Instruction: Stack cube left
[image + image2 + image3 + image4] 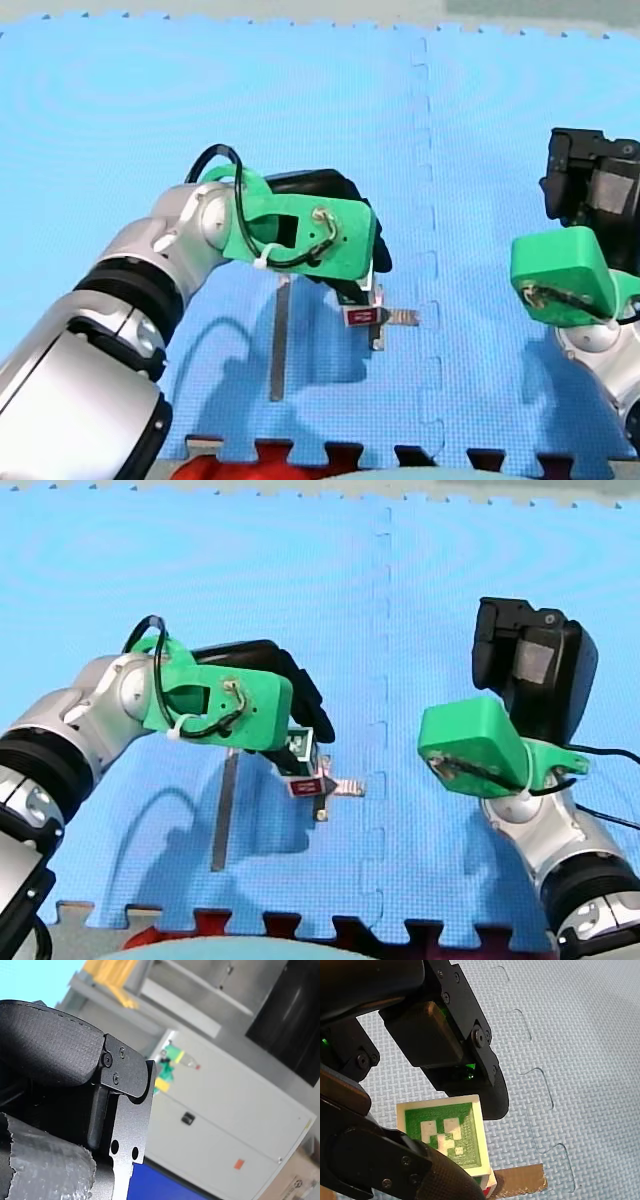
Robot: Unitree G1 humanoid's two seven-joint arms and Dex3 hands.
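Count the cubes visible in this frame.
2. A green-faced cube is held in the fingers of the left hand, directly over a red cube at the tape cross. The right hand is over the mat's right side. Others may be hidden.

Bright blue mat [300, 100], fine woven texture, jigsaw seams. On it, dull grey tape strips [279, 340]. The top cube [447, 1132]: white frame, green face, white blocky pattern. The cube beneath [305, 787]: red, pale marking. The left hand [320, 183] and right hand [525, 665] are black, wrist covers [475, 740] green, arms [130, 260] silver.
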